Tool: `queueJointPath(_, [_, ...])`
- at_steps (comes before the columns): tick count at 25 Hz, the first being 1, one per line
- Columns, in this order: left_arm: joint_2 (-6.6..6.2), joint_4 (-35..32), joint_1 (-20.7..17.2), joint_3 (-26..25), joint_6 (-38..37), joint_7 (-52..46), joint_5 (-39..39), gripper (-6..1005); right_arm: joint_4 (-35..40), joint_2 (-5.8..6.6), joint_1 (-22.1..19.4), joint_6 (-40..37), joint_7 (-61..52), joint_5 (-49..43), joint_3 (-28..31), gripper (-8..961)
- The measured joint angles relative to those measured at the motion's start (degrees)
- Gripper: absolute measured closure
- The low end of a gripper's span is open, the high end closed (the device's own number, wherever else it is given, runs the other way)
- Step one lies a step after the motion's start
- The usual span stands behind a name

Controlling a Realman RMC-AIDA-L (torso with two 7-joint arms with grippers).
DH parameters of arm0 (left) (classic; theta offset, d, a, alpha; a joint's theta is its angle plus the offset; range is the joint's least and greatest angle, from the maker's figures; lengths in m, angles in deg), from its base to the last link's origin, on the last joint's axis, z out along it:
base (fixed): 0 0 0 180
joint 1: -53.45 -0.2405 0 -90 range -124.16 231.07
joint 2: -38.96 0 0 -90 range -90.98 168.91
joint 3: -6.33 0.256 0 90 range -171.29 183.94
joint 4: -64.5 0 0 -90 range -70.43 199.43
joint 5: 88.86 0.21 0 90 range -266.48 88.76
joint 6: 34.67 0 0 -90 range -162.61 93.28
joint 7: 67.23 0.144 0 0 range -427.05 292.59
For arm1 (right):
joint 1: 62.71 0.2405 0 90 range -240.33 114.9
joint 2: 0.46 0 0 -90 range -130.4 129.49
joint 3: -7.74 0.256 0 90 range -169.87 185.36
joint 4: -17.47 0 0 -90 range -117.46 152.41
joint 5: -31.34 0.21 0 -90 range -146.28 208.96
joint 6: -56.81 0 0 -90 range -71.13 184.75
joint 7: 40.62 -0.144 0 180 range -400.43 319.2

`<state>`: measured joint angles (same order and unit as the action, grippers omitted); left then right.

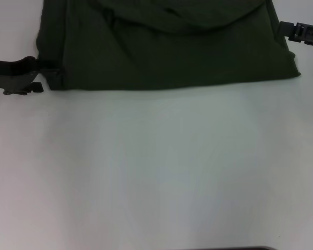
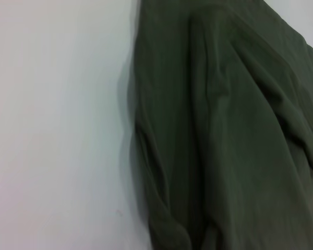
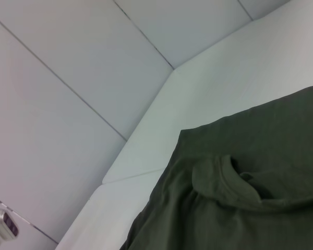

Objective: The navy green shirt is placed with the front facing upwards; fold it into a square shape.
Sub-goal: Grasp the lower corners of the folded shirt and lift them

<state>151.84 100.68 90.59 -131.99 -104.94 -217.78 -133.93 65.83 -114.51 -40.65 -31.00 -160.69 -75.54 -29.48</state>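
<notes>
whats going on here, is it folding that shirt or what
A two-armed robot is working on the navy green shirt, which lies on the white table with part of it already folded over. No lettering shows, only plain dark fabric. The left gripper is at the shirt's near left corner, and the right gripper sits at its right edge. Whether either one actually grips the cloth can't be told.

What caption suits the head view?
Both end effectors, left and right, flank the navy green shirt on a white table.

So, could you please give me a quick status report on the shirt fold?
Left gripper at shirt's near left corner. Right gripper at its right edge. Shirt partly folded on table. Nothing in the way.
</notes>
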Motion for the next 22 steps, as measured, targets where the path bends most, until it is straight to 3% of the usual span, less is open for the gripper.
queueJointPath(22, [2.10,-2.2,1.8,0.1,6.9,-4.4,0.5,112,0.0,0.05,-0.1,-0.5,-0.1,-0.1,0.2,24])
